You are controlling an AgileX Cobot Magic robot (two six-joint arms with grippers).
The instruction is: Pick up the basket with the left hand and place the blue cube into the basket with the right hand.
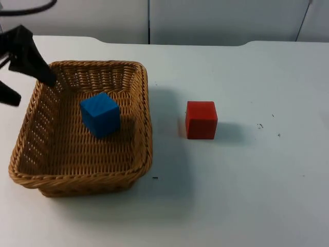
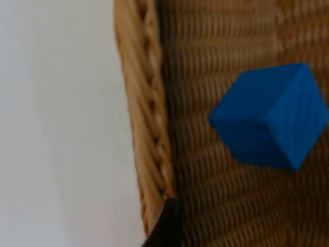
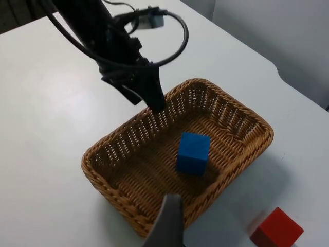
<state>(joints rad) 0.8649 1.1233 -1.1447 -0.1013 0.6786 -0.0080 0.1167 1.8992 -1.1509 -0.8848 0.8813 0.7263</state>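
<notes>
Blue cube (image 1: 100,114): I see it already inside the wicker basket (image 1: 36,121), on the woven floor.
Left gripper (image 1: 28,82): fingers apart astride the basket's far-left rim, not clamped.
Right gripper: I cannot tell its state; it waits above the table.
Risk: a careless lift tilts the basket; the cube slides.
Red cube (image 1: 201,120): sits apart, right of the basket.
</notes>
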